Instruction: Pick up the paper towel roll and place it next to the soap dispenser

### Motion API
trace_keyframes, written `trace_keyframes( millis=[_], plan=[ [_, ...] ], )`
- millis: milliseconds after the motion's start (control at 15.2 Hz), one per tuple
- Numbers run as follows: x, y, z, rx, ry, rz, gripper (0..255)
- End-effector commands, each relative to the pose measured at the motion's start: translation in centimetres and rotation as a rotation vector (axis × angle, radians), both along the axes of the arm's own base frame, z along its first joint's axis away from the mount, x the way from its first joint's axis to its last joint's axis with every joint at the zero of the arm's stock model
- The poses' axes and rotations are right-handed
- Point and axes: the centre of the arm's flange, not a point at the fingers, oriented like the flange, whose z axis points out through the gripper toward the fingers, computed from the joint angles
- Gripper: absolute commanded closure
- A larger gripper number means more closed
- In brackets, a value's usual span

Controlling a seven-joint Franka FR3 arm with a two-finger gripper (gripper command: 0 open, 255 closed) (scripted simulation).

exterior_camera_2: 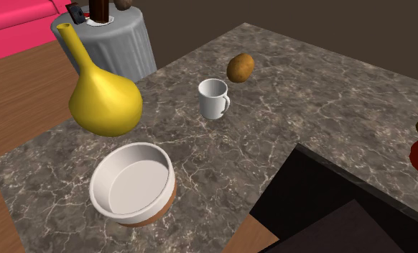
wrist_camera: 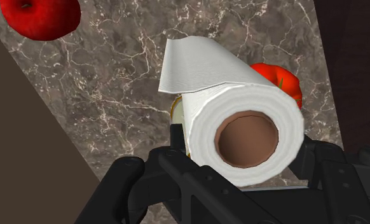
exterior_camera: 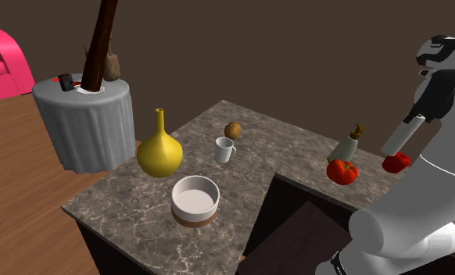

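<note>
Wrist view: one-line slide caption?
Gripper clasping the white paper towel roll over the marbled counter, a red tomato behind it.

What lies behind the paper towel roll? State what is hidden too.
Behind the paper towel roll, clasped in the claw, a red tomato pokes out, mostly covered. A pale sliver is too hidden to identify. The marble counter lies beyond.

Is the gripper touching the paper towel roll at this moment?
Touching. The wrist view shows the paper towel roll clasped between the black jaws of the gripper, with no gap on either side.
</note>
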Motion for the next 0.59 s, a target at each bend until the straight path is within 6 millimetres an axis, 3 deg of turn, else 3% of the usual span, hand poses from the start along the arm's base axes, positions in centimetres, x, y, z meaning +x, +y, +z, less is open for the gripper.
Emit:
trace_keyframes(
  millis=[0,528],
  plan=[
    [0.0,0.0,-1.1,0.000,0.000,0.000,255],
    [0.0,0.0,-5.3,0.000,0.000,0.000,255]
  ],
)
